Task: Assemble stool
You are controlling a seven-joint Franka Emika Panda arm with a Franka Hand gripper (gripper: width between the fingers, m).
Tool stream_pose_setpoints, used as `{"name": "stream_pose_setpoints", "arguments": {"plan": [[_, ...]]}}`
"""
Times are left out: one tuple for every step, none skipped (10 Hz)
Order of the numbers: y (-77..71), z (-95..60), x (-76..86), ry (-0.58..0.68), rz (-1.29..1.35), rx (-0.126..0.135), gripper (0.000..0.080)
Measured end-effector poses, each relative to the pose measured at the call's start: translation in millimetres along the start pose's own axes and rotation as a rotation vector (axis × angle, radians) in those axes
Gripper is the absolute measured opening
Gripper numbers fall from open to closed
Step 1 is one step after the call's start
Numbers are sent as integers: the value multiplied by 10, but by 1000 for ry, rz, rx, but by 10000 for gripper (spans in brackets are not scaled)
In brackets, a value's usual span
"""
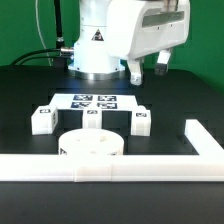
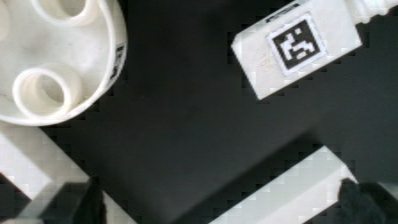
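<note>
The round seat [image 1: 92, 147] lies flat on the black desk [image 1: 30, 85], holed face up, just behind the long white rail [image 1: 150, 168]. Blocky legs lie beyond it, one [image 1: 42, 119] toward the exterior view's left, one [image 1: 140, 121] toward its right, each showing black-and-white square tags. The hand [image 1: 149, 70] hangs above, well apart from them, fingers spread and holding nothing.

The rail [image 1: 110, 168] hides part of the seat [image 1: 92, 142].
</note>
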State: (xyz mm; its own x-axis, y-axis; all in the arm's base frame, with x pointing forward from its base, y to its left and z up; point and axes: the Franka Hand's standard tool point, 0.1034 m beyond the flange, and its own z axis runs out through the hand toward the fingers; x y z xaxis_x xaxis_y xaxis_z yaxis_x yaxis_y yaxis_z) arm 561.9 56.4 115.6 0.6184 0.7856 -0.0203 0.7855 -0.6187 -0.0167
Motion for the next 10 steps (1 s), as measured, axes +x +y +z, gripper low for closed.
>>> {"name": "stream_pose_setpoints", "arguments": {"plan": [[0,0,0,0,0,0,650],[0,0,0,0,0,0,650],[0,0,0,0,0,0,650],[1,3,-3,0,0,0,650],[31,28,-39,4,-19,-5,650],[129,136,-215,12,-55,-20,650],[225,257,-379,-2,-61,-8,650],[318,341,-442,-3,-93,-5,650],[433,433,-501,1,-124,-6,650],[529,510,-538,4,-129,-7,650]]}}
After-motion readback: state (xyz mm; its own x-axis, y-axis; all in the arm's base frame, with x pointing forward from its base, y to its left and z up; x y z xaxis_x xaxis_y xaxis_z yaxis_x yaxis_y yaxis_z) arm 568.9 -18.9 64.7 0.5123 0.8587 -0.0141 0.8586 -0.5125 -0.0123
